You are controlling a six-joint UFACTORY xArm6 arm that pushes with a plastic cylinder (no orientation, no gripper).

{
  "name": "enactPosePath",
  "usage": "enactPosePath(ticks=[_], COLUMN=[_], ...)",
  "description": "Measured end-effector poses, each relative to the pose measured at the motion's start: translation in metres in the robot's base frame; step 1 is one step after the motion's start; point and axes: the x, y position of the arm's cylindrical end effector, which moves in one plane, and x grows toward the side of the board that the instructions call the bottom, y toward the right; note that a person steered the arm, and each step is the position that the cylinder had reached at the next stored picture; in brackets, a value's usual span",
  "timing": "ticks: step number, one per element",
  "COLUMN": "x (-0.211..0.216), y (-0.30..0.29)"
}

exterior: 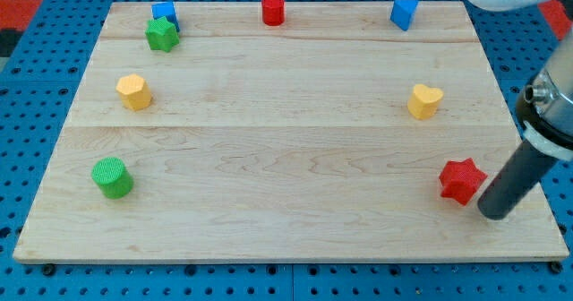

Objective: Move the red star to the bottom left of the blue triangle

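Note:
The red star [462, 180] lies near the board's right edge, low in the view. The blue triangle [404, 13] sits near the view's top right, far above the star. My tip [493, 214] is on the board just to the right of and slightly below the red star, close to it or touching it; I cannot tell which.
A yellow heart [425, 100] lies between the star and the triangle. A red cylinder [273, 9] is at top centre. A blue cube [164, 14] and green star [162, 34] sit top left. A yellow hexagon [133, 91] and green cylinder [112, 177] are on the left.

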Motion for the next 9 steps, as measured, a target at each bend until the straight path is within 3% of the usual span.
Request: enactPosePath(ticks=[2,5,7,8,9], x=[-0.034,-0.062,-0.104,-0.127,-0.135], y=[-0.068,-0.029,-0.014,-0.026,-0.084])
